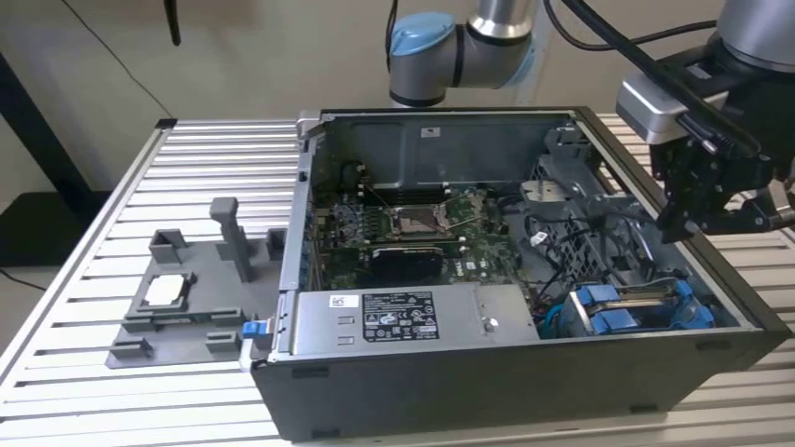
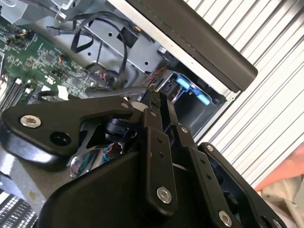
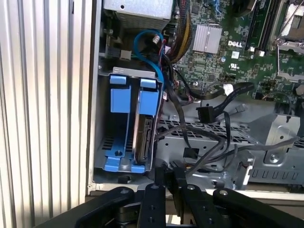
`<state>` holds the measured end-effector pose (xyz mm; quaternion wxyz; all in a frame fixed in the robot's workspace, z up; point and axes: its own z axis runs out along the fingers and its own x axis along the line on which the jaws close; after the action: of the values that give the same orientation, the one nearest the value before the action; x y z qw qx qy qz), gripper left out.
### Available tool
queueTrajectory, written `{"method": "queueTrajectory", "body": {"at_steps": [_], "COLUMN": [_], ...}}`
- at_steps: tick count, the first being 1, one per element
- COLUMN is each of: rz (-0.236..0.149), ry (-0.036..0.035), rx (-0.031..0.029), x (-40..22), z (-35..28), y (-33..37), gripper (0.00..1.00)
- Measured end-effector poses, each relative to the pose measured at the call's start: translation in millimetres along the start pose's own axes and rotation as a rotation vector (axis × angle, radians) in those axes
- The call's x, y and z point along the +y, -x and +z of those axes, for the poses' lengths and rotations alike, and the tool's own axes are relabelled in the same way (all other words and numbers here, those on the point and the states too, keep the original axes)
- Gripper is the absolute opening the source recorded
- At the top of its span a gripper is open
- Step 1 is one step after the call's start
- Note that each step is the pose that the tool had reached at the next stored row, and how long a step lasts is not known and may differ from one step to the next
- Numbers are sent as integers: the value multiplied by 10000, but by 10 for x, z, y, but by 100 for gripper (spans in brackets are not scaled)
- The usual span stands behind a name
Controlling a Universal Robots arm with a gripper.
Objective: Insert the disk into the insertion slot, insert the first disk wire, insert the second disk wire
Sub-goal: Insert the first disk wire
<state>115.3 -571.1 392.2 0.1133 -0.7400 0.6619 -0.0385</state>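
Note:
The disk stands on edge in its blue carrier inside the insertion slot, a dark-grey cage at the case's corner. The exterior view shows that cage with the disk between blue parts at the case's front, on the view's right. Two loose black wire plugs lie on the metal bracket beside the cage, apart from the disk. My gripper hovers above the case near the cage, shut, holding nothing.
The open computer case lies on a slatted metal table. A labelled silver power-supply box, the motherboard and a blue cable fill the inside. A grey fixture stands at the exterior view's left.

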Motion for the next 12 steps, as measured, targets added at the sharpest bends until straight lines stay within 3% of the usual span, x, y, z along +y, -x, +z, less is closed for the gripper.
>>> {"method": "queueTrajectory", "body": {"at_steps": [5, 12], "rz": [-19, -57], "ry": [55, 167], "rx": [108, 323], "x": [7, 10], "z": [1, 8], "y": [-63, -107], "gripper": [20, 20]}}
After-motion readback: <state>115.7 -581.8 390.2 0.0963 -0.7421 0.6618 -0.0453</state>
